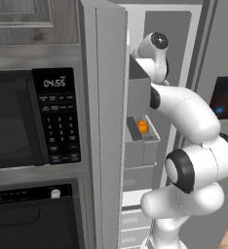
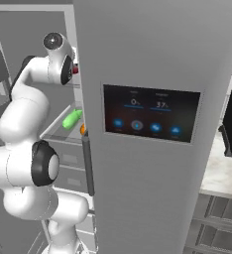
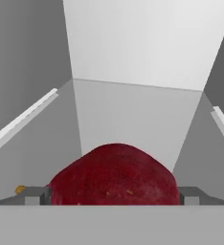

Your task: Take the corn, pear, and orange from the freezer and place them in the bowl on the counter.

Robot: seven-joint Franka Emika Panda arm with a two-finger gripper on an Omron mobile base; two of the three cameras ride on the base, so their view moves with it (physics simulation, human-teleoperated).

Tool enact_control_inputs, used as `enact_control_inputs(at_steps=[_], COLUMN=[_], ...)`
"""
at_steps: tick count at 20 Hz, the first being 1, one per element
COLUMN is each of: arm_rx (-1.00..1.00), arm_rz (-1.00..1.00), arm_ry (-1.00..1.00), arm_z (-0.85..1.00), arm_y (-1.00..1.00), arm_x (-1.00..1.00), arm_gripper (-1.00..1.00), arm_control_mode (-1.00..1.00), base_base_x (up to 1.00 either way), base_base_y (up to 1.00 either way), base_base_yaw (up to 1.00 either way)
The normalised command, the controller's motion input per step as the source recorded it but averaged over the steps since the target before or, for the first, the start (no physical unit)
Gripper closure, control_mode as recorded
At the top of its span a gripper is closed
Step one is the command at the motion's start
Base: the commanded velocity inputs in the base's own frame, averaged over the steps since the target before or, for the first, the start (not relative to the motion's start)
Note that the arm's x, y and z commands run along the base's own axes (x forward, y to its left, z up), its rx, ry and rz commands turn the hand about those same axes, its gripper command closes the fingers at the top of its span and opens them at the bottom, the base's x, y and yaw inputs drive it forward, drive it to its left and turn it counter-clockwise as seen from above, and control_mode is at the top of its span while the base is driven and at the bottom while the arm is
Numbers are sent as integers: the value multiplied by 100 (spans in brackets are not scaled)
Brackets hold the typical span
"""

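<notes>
Claw [image 3: 112, 201] is deep in the freezer [image 2: 147, 59], tips spread wide either side of a dark red item [image 3: 115, 174] that sits between them; can't tell if they touch it. That is a task fruit, the pear. Orange [image 1: 143, 127] sits lower, in a bin below the claw; a green item [image 2: 72, 119], maybe the corn, lies on a shelf beneath it too. Step: first pick, nothing gripped. Next: grip the red pear, carry it out of the freezer.

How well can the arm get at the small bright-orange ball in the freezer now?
Probably yes: the small bright-orange ball lies uncovered on a shelf of the open grey steel freezer, below where the arm reaches in.
</notes>
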Motion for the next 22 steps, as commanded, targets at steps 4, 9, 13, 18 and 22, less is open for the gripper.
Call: enact_control_inputs(at_steps=[4, 9, 13, 18, 22], arm_rx=[0, 0, 0, 1, 0], arm_rz=[0, 0, -1, 0, 0], arm_ry=[-1, -5, -13, -11, -15], arm_z=[-35, 0, 14, 34, 27], arm_y=[18, 0, 0, -9, -26], arm_x=[14, -2, -49, -43, -92], arm_gripper=[100, 100, 100, 100, 100], arm_control_mode=[-100, -100, -100, -100, -100], base_base_x=[0, 0, 0, 0, 0], base_base_y=[0, 0, 0, 0, 0], base_base_yaw=[0, 0, 0, 0, 0])
